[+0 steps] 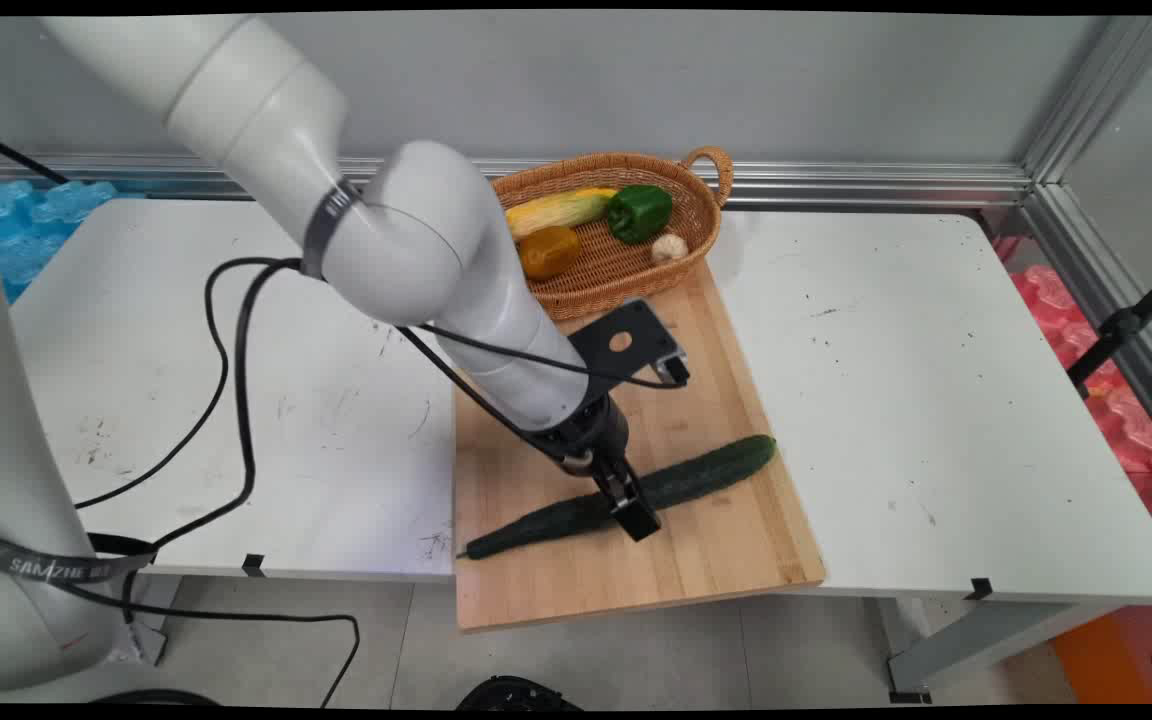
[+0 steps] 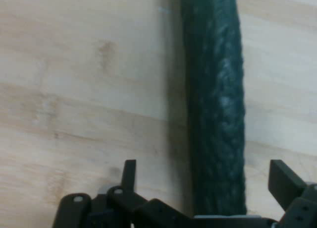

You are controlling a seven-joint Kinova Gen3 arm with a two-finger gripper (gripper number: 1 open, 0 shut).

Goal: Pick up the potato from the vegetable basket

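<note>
The gripper is down over the middle of the cucumber on the cutting board. Its fingers stand apart, one on each side, across the cucumber's long axis, not yet touching it.

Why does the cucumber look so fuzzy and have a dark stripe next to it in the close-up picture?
Hand view: the cucumber sits very near the lens, so it blurs; the dark stripe to its left is its shadow on the board. Main view: the cucumber looks crisper, with only a faint shadow by the gripper, and the table edges bend slightly.
</note>
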